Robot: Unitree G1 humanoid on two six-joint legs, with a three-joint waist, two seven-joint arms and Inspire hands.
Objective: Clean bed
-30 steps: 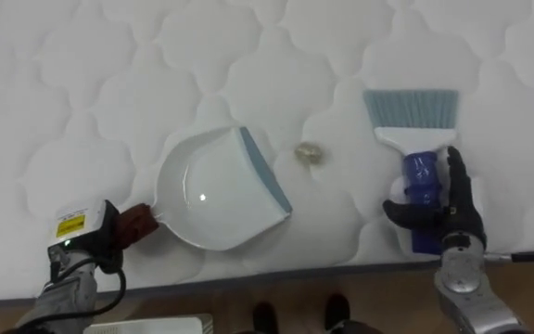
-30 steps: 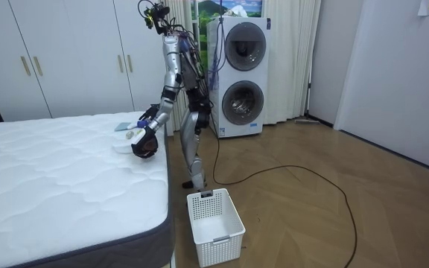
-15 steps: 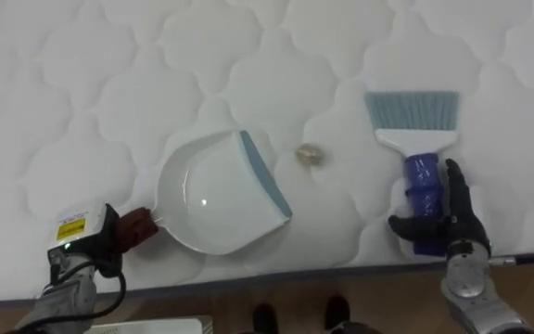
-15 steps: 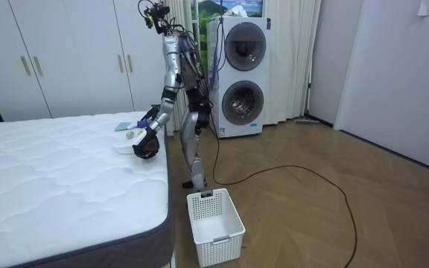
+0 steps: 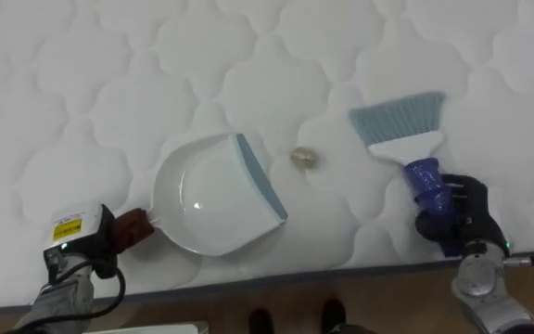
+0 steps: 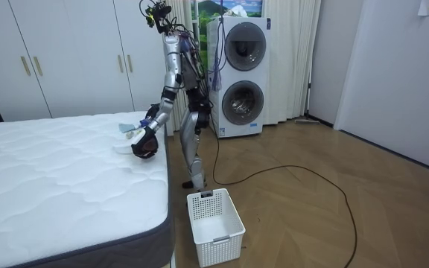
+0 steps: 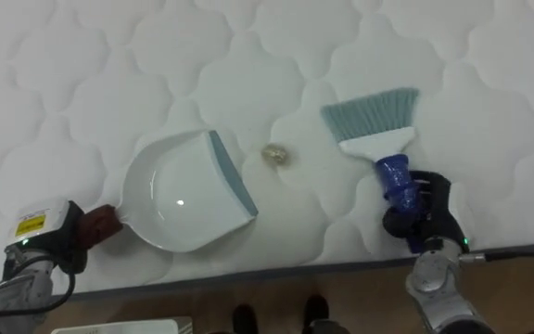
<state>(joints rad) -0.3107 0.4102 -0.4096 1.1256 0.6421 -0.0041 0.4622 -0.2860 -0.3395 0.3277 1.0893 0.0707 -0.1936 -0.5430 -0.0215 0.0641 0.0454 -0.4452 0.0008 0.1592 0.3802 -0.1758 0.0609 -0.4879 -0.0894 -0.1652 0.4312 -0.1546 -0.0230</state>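
Observation:
A white dustpan [image 5: 213, 197] with a blue-grey lip lies flat on the white quilted mattress [image 5: 109, 83]. My left hand [image 5: 86, 237] is shut on its brown handle [image 5: 133, 224] near the bed's front edge. To the right of the lip lies a small crumpled scrap [image 5: 305, 159]. Further right is a brush [image 5: 399, 122] with pale blue bristles and a blue handle, tilted with its bristles toward the scrap. My right hand [image 5: 467, 219] is curled round that blue handle. In the room view I stand bent a little over the bed's side [image 6: 166, 167].
The bed's front edge [image 5: 276, 278] runs just below both hands, with wood floor beyond it. A white laundry basket [image 6: 214, 217] stands on the floor by the bed's corner. Stacked washing machines [image 6: 240, 71] and white wardrobes [image 6: 65, 56] line the far wall.
My right hand's fingers, straight beside the brush handle before, have curled round it. The brush has swung, its bristles shifting left toward the scrap. The dustpan and left hand have stayed put.

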